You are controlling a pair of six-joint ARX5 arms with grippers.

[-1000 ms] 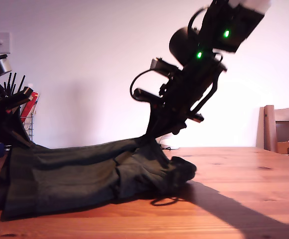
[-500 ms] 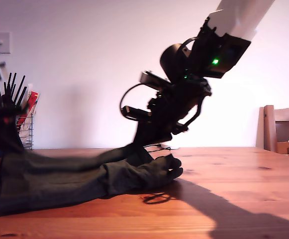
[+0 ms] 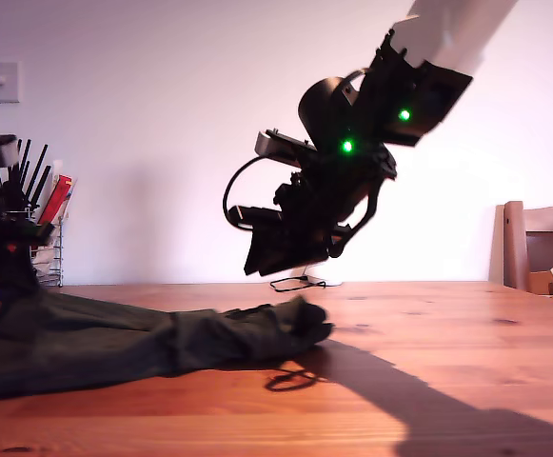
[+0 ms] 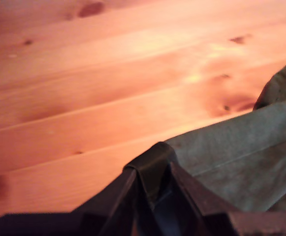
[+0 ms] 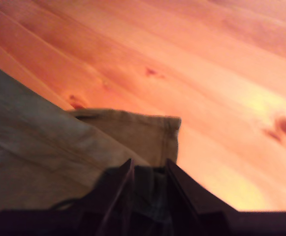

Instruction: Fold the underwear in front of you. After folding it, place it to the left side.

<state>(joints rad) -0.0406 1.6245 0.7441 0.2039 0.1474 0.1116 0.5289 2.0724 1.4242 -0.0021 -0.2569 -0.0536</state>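
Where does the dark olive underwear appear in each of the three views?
Exterior view: the dark olive-green cloth underwear lies flat, low at that view's left.
First wrist view: cloth pinched at the fingers.
Second wrist view: hemmed fold ahead of the fingers.
Shared landmark: knotty wooden table.

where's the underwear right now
The underwear lies flat on the wooden table, stretching from the exterior view's left edge to about its middle, below the raised arm, with the utensil rack behind its left end.

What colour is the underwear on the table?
Dark olive-green, nearly black; the underwear shows only in part in the exterior view.
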